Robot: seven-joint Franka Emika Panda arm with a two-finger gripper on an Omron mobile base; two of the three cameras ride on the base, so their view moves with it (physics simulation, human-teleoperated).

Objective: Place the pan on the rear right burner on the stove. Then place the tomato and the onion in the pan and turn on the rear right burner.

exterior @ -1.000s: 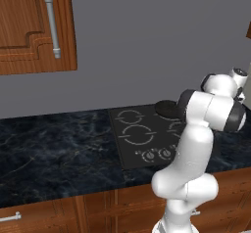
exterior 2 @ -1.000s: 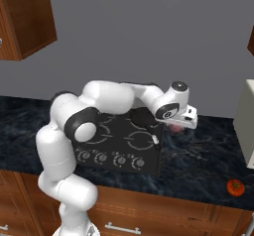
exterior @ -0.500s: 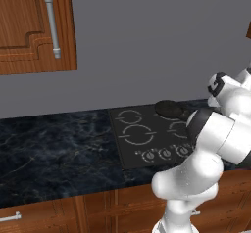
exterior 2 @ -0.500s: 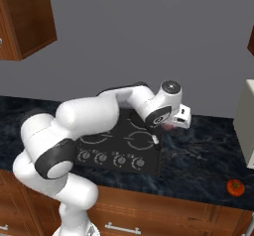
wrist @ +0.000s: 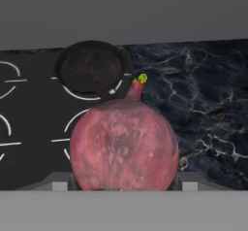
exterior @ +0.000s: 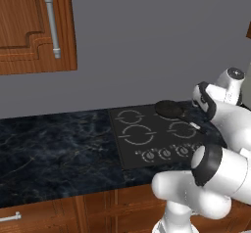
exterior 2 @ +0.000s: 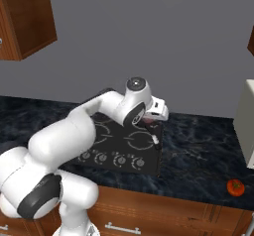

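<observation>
Four pale rings mark the black glass stove [exterior: 147, 136], set into the dark marbled worktop [exterior: 54, 153], and the pan [exterior: 170, 109] sits on the rear right burner [wrist: 92, 91] with its long handle reaching toward the front right. Smaller than the pan, the onion [wrist: 124, 145] is clamped between the jaws of the gripper [exterior 2: 149, 121] — in the hand view it sits large and pinkish-purple with a yellow-tipped stalk, held above the stove's right side, near the pan. Smallest in sight, the tomato [exterior 2: 235, 187] lies on the worktop well apart to the right.
</observation>
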